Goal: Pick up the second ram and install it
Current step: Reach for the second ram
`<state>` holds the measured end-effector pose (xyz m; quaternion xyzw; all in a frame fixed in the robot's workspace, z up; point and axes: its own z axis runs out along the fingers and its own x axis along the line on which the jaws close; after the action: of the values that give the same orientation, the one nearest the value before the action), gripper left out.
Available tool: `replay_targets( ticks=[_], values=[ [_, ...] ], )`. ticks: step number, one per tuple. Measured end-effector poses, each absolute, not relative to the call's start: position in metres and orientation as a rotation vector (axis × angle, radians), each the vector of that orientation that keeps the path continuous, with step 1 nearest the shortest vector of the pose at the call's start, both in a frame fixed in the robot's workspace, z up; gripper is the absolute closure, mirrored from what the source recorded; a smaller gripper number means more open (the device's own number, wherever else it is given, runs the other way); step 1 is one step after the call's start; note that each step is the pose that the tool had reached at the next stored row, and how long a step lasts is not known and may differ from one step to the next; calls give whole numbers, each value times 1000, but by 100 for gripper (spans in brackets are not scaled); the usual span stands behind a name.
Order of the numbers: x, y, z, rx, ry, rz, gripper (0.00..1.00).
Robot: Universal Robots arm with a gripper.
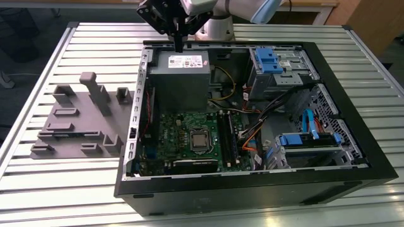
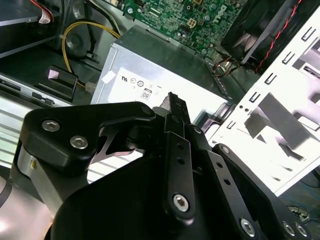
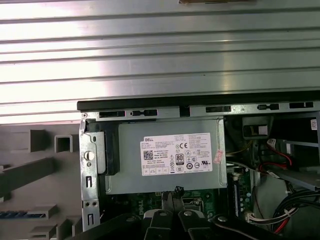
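Gripper (image 1: 179, 48) looks clenched w/ nothing between fingers, over PSU (image 1: 179, 80) at the case (image 1: 252, 189) rim nearest arm base. Second ram is prob. the bluish strip (image 3: 22, 214) on grey tray (image 1: 69, 142), table's (image 1: 63, 189) edge at the exterior view's left. Risk: closed fingers could knock it askew, not straddle it.

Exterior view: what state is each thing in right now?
computer case, side open, lying on the table
gripper, shut, holding nothing, above the power supply
CPU socket, uncovered
grey fixture tray, flat on the table beside the case
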<state>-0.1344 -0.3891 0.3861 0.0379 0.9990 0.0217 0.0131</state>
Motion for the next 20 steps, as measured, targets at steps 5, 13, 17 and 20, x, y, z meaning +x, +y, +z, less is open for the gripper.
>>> replay_targets(
  ticks=[5, 13, 17, 20],
  values=[
    [-136, -389, 386, 118, 3113, 68, 89],
    [-138, -389, 386, 118, 3113, 68, 89],
    [-139, -389, 386, 118, 3113, 68, 89],
    [-140, -389, 386, 118, 3112, 68, 89]
  ],
)
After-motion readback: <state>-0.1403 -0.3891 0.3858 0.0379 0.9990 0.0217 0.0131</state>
